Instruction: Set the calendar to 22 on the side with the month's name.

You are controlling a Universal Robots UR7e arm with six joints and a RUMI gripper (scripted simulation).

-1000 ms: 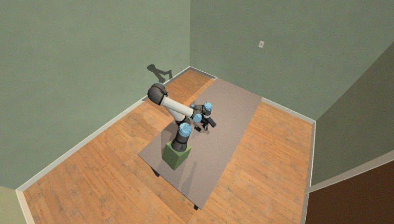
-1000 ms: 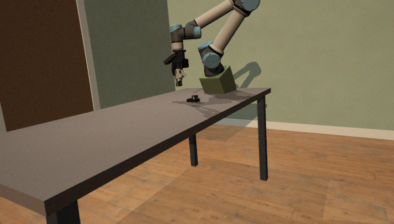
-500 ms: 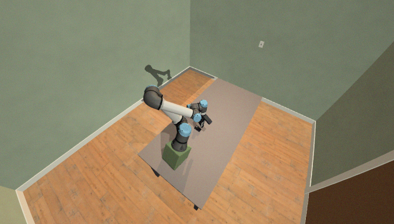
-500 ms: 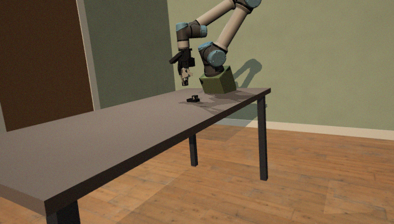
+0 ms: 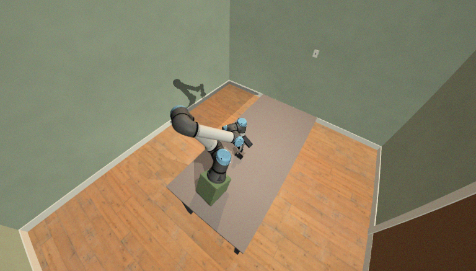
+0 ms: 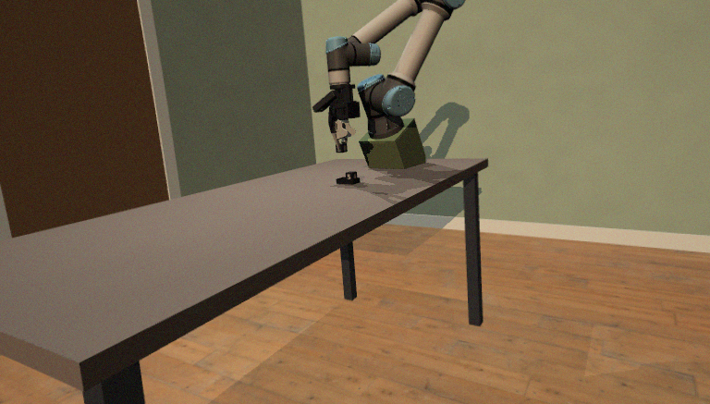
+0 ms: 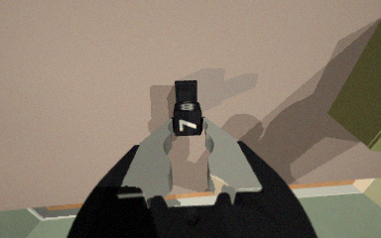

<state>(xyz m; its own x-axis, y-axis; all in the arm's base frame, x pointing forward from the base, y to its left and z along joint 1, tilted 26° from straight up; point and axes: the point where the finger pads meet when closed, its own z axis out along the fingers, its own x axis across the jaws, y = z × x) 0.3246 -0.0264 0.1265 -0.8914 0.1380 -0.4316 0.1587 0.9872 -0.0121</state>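
My gripper point(image 6: 341, 143) point(image 7: 188, 118) is shut on a black cube point(image 6: 341, 149) point(image 7: 187, 119) and holds it above the table. In the wrist view a white 7, lying on its side, shows on the cube's near face. Another face beyond it carries a foreshortened mark that I cannot read. The black tray point(image 6: 342, 181) point(image 7: 186, 90) stands on the table below, partly hidden behind the held cube in the wrist view. The second black cube point(image 6: 351, 175) sits at the tray and shows what looks like a 5; it is hidden in the wrist view. No month name can be read.
The table point(image 5: 270, 149) point(image 6: 209, 232) carries the arm's green base block point(image 5: 212, 189) point(image 6: 395, 151) point(image 7: 359, 99), which stands near the tray. Shadows of the arm fall around the tray. A green wall rises beyond the table's side.
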